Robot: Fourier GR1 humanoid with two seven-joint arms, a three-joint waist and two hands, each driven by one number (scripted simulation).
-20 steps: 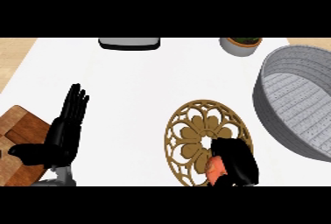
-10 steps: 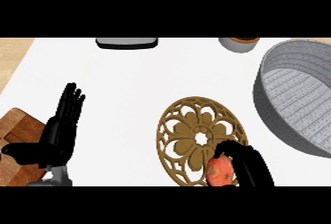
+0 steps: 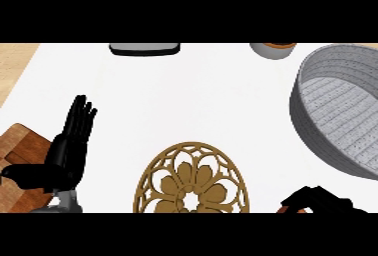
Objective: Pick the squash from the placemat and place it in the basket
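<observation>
At the lower right edge of the head view, the right hand (image 3: 319,201) shows only in part, its black fingers curled. A sliver of orange-brown at its lower left may be the squash (image 3: 283,210), but too little shows to say so, or to say what the fingers close on. Left of it, near the lower edge, lies the round golden-brown placemat (image 3: 191,180) with its openwork flower pattern, flat on the white tabletop (image 3: 192,95); nothing rests on the part of it in view.

At the lower left, the left hand (image 3: 68,150) rests open, fingers straight and pointing away, holding nothing. Beside it at the left edge lies a wooden board (image 3: 18,165), partly hidden by the hand and forearm.

Farther off on the right stands the grey basket (image 3: 310,127), a wide ribbed tub cut by the picture's edge; its visible inside holds nothing.

Along the far edge sit a grey, flat object (image 3: 145,48) with a black rim and, to its right, a small grey pot (image 3: 273,50) with a brownish top.
</observation>
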